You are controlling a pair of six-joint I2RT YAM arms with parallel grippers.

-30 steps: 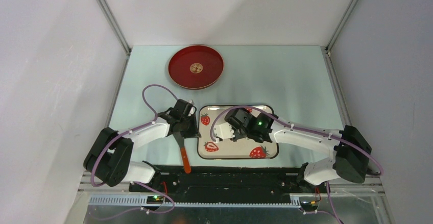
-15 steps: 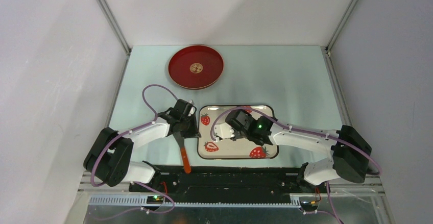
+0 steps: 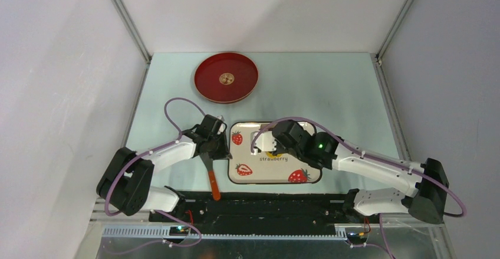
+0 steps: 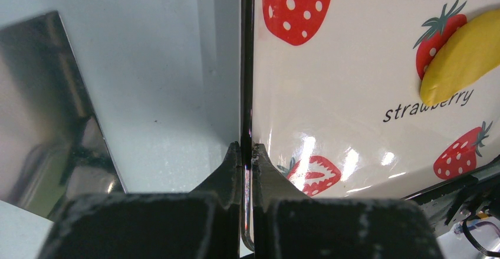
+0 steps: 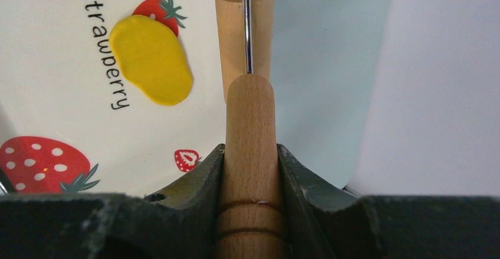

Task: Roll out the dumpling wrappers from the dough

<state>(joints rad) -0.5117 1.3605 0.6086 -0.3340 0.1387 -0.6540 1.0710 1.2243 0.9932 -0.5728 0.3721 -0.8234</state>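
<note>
The dough is a flattened yellow oval (image 5: 152,58) lying on the white strawberry-print tray (image 3: 306,153), also visible as dough (image 4: 466,58) and dough (image 3: 272,154). My right gripper (image 5: 250,153) is shut on the wooden handle of a small roller (image 5: 243,29), whose barrel hangs just behind the dough, over the tray's edge. My left gripper (image 4: 246,148) is shut on the tray's thin left rim (image 4: 244,64). A small tan round spot (image 3: 226,78) marks the red plate's centre; whether it is a dumpling wrapper I cannot tell.
The red plate (image 3: 206,85) stands at the back left of the table. A scraper with an orange handle (image 3: 213,185) and a metal blade (image 4: 53,111) lies just left of the tray, beside my left gripper. Grey walls close in both sides.
My right arm has turned and lifted the roller higher over the tray, uncovering the "strawberry" lettering and the dough. The left arm has not moved.
</note>
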